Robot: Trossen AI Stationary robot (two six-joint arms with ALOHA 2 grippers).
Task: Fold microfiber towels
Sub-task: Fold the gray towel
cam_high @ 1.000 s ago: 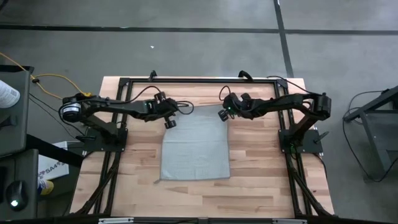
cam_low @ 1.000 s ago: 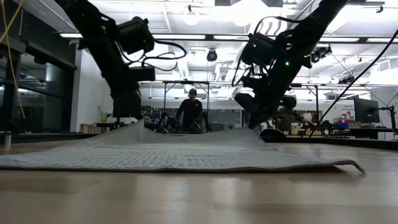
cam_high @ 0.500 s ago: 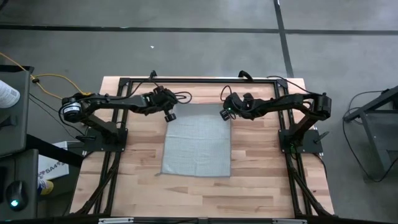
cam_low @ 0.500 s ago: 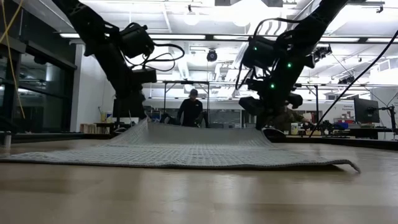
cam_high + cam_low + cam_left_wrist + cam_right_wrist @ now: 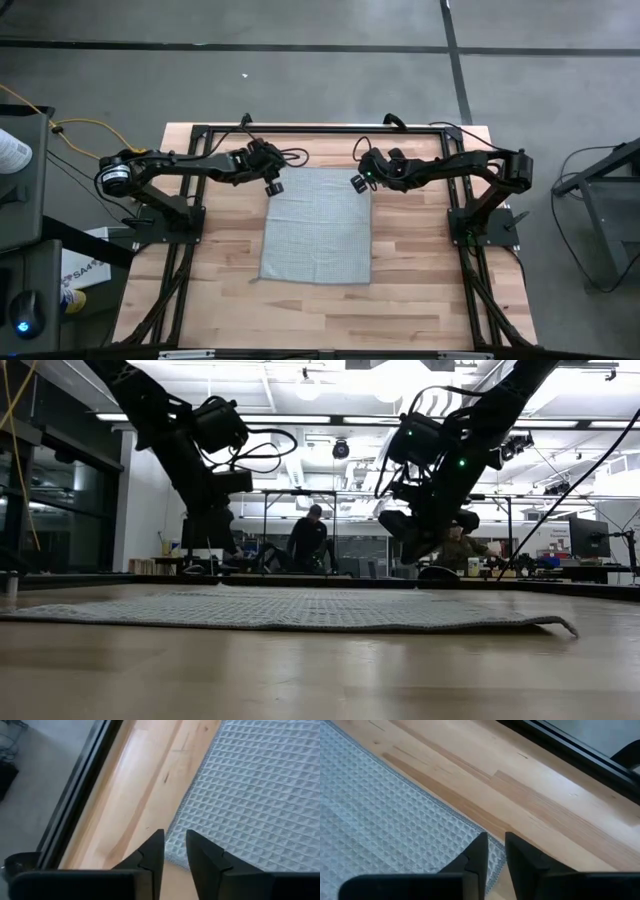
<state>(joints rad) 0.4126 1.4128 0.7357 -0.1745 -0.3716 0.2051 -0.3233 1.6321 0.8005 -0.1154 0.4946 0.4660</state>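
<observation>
The light grey-blue waffle-textured towel [image 5: 316,225] lies spread flat on the wooden table [image 5: 215,250], and it shows as a low flat sheet in the low view [image 5: 300,610]. My left gripper [image 5: 271,186] hovers just over the towel's far left corner [image 5: 176,854], its fingers a little apart and empty [image 5: 174,847]. My right gripper [image 5: 357,183] hovers just over the far right corner [image 5: 492,865], its fingers also a little apart and empty [image 5: 496,847]. In the low view both grippers [image 5: 205,550] [image 5: 410,550] stand clear above the cloth.
A black metal frame [image 5: 320,128] runs along the table's far edge and down both sides. Bare wood lies left [image 5: 225,240] and right [image 5: 415,240] of the towel. A person [image 5: 308,540] stands in the room far behind the table.
My left gripper has gone a little toward the table's far edge with the towel's far edge lifted. The whole towel has slid that way and stretched out. Its far edge, raised a second ago, now lies flat on the table, and both grippers stand above it.
</observation>
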